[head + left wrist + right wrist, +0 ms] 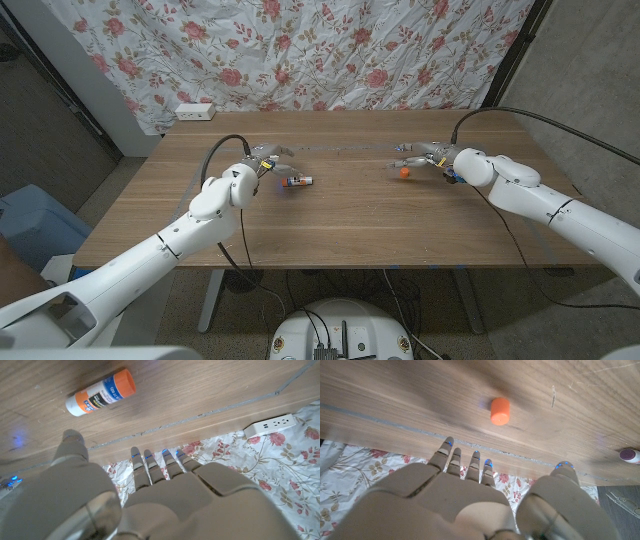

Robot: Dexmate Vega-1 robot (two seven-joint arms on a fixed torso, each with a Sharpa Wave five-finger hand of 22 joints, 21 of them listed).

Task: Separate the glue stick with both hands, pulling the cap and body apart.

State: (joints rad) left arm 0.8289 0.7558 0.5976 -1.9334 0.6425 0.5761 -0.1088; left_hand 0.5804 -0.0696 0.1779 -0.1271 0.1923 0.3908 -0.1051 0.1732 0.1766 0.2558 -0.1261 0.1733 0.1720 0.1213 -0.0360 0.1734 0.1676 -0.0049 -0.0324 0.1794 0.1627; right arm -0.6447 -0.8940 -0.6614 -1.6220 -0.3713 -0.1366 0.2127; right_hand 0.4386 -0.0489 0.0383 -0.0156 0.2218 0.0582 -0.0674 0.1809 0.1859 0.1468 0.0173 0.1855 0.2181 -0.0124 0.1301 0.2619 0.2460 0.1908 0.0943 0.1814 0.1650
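Observation:
The glue stick body [298, 181], white with a blue label and an orange end, lies on its side on the wooden table [340, 230], uncapped [101, 392]. Its orange cap [404, 172] lies apart, well to the right [500, 411]. My left hand [264, 160] hovers just left of and behind the body, fingers [150, 462] spread and holding nothing. Just right of the cap is my right hand [428, 155], its fingers [465, 462] also spread and empty. Neither hand touches its piece.
A white power strip [194, 111] sits at the table's far left edge against the floral cloth [330, 50]; it also appears in the left wrist view [272, 424]. Black cables [520, 112] run from both wrists. A blue bin [30, 228] stands on the floor at left.

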